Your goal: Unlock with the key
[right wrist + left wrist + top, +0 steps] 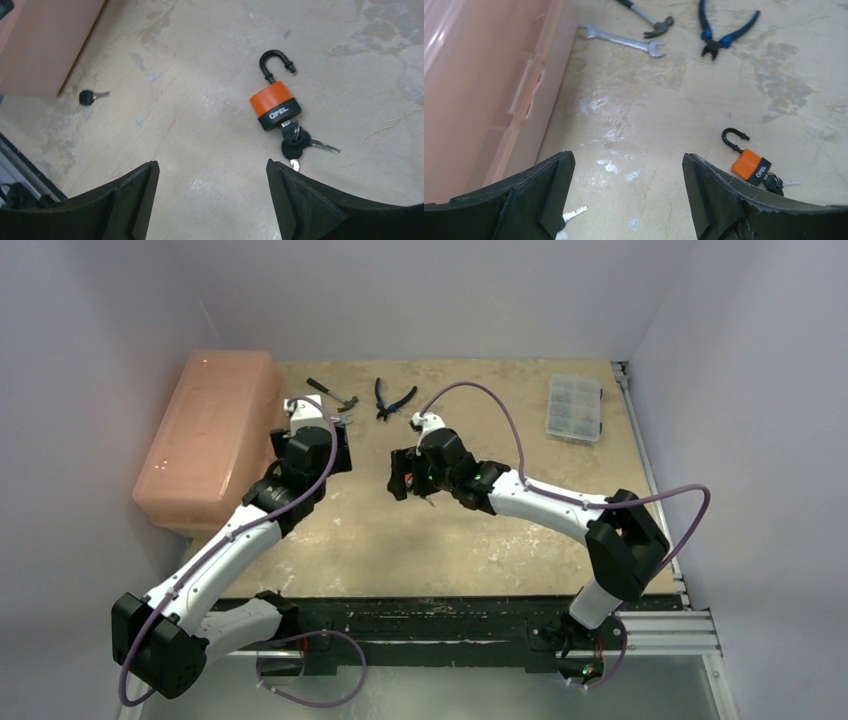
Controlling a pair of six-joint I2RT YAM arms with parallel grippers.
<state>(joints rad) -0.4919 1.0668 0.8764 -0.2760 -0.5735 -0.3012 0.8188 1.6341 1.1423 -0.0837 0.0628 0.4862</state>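
Orange-and-black padlock (275, 106) lies flat on the bench (200, 130), right of centre in right wrist view, shackle (273, 52) open; black-headed key bunch (291, 145) sits in its base; left hand (626, 170) and right hand (211, 175) both spread wide, empty.

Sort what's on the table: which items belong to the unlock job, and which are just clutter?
Job:
- orange padlock, shackle open
- key bunch at its keyhole end
- lone black-headed key, lying apart from the lock

Lying about:
- hammer
- wrench
- blue-handled pliers
- pink box
- clear organizer
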